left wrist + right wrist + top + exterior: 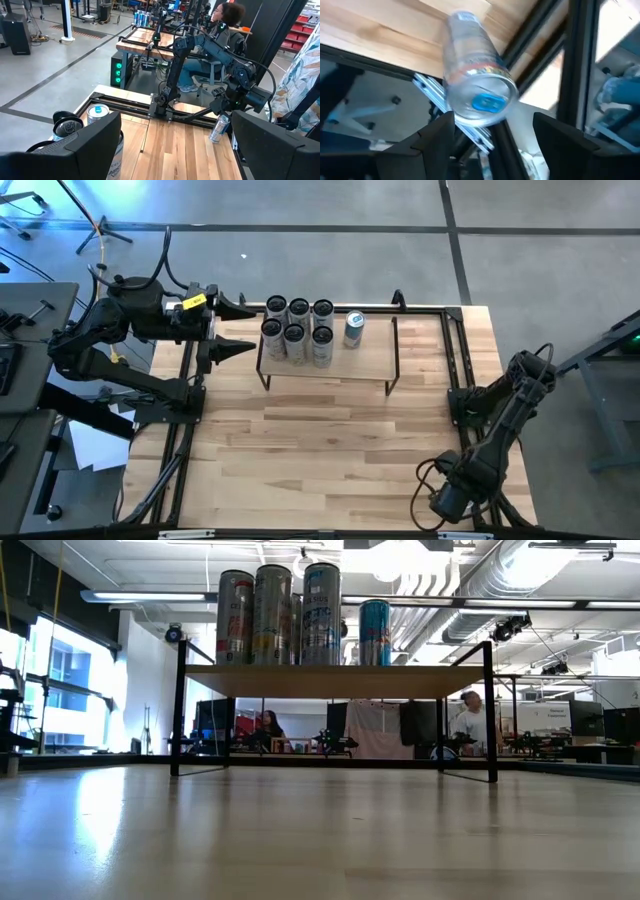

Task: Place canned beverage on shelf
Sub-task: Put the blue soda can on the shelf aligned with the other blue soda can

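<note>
— Left gripper [254, 328] first, since its own camera looks out between its dark fingers: how wide?

— Wide apart and holding nothing. It hovers at the left end of the shelf [370, 365], tips pointing right toward the silver cans [297, 330], and touches none of them

— And where are the drinks?

— Six silver cans stand upright in a tight cluster on the left part of the shelf. One blue can [354, 328] stands alone just to their right. The right end of the wooden top is bare. That shelf sits at the far side of the table [330, 450]

— Anything hard to make out?

— From table height the front cans hide the ones behind, so fewer than six show there. Another can [480, 85] is upright, its top toward the right wrist camera, by the black rail frame [455, 350]. From above the right arm hides it

— Does the right gripper [442, 498] hold it?

— I cannot tell. That gripper is at the near right corner of the table, with the can directly in front of it

— Beyond the table?

— Someone [225, 15] sits at another bench
</note>
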Tool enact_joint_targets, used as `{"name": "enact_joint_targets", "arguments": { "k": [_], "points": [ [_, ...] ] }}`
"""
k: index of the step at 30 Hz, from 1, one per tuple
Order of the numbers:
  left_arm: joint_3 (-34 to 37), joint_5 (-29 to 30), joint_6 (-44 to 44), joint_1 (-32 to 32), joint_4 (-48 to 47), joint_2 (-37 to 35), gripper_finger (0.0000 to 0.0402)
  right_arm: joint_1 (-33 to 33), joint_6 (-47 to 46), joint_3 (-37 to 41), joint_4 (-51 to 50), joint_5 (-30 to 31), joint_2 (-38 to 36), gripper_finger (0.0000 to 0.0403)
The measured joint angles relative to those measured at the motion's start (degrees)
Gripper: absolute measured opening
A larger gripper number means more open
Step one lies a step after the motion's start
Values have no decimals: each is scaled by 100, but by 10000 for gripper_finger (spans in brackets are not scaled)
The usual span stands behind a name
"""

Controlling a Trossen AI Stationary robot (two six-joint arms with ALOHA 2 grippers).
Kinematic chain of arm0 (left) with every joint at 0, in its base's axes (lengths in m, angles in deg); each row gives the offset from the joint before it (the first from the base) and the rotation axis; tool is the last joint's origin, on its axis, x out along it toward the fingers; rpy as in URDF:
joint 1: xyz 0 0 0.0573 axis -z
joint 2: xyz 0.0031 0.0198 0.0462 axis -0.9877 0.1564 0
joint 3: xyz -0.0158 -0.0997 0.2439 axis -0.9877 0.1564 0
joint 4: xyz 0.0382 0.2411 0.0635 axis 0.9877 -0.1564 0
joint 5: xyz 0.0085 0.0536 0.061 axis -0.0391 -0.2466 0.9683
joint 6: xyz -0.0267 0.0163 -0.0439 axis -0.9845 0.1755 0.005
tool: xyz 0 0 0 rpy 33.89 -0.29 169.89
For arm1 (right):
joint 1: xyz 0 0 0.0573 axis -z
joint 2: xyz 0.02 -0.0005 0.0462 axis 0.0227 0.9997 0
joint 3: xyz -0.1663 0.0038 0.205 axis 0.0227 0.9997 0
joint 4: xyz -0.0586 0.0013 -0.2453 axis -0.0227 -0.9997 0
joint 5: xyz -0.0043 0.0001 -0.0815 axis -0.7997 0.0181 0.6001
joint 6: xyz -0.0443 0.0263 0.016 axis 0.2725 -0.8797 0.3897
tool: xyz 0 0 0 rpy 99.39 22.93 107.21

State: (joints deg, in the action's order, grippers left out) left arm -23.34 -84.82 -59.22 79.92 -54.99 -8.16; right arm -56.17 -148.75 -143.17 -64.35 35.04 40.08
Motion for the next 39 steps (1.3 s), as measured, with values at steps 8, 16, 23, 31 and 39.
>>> {"name": "enact_joint_targets", "arguments": {
  "k": [8, 16, 23, 31, 39],
  "points": [
    [0, 0, 2, 0, 2, 0, 351, -10, -102, -1, 110, 425, -40, 255],
    [0, 0, 4, 0, 3, 0, 351, -255, -772, -3, -104, 1112, -442, 255],
    [0, 0, 12, -1, 2, 37, 351, -546, -1555, 427, 573, 1375, -884, 255],
    [0, -2, 52, 0, 4, 30, 351, -551, -628, 467, 666, 1543, -903, 255],
    [0, -2, 50, 0, 2, 28, 351, -553, -349, 467, 472, 1526, -894, 255]
  ]
}}
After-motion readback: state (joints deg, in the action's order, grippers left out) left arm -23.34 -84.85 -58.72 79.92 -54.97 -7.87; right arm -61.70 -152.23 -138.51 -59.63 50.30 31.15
